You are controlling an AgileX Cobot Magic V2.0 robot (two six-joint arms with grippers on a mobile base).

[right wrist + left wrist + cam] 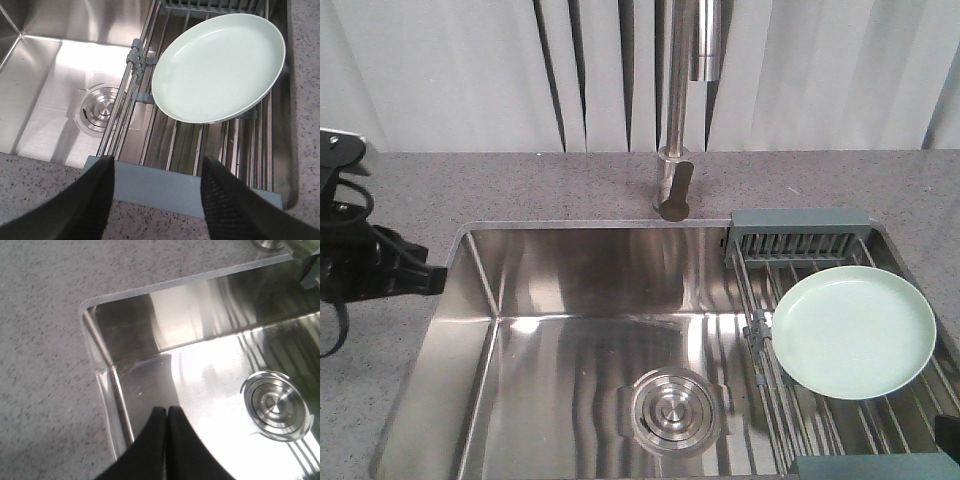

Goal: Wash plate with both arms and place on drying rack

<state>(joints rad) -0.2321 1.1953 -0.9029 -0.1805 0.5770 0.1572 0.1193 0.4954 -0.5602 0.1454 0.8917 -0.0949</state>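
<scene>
On wire drying rack (200,140) | smooth round mint plate (220,65) | flat

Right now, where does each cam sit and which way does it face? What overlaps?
Exterior front: high, facing sink, faucet and curtain; left arm at its left edge.
Left wrist: above the sink's back-left corner, looking down; left claw shut, empty.
Right wrist: over the near counter, looking down at plate on drying rack; right claw open.
All three share the drain; front and right wrist share plate and rack.
</scene>
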